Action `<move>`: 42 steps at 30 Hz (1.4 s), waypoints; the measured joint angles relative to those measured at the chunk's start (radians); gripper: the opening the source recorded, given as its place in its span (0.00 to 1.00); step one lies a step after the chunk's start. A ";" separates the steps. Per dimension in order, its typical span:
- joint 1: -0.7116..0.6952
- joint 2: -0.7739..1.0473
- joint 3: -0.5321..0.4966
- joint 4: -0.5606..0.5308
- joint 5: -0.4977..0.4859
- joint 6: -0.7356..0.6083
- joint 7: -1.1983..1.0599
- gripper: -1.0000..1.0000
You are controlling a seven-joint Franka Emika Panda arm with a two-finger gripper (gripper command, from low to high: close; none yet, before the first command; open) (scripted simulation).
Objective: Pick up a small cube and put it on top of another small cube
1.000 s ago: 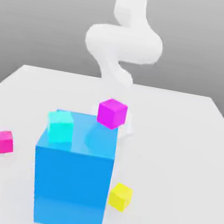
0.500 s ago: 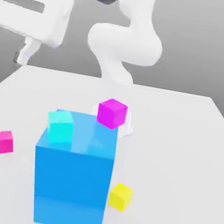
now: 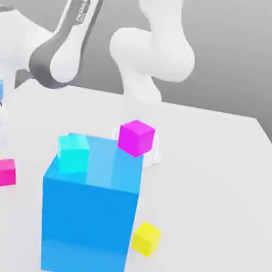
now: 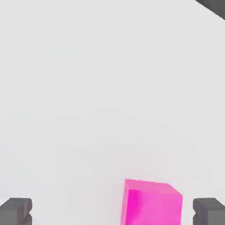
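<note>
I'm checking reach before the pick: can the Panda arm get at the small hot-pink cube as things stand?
Probably yes. The open gripper hangs near the hot-pink cube, which sits on the bare tabletop, apart from the blue block, with nothing seen between.

The word "FRANKA" stands on the robot arm (image 3: 70, 32), on the upper segment toward the exterior view's left (the lettering runs steeply, nearly upright, along the dark grey strip).
</note>
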 joint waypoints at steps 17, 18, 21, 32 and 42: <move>-0.132 0.209 0.169 0.023 0.218 0.156 -0.155 0.00; -0.117 0.175 0.147 0.016 0.187 0.131 -0.131 0.00; -0.091 0.068 0.094 -0.007 0.076 0.049 -0.051 0.00; 0.098 -0.187 0.221 0.184 -0.079 -0.394 0.494 0.00; 0.244 -0.386 0.430 0.363 0.017 -0.769 0.848 0.00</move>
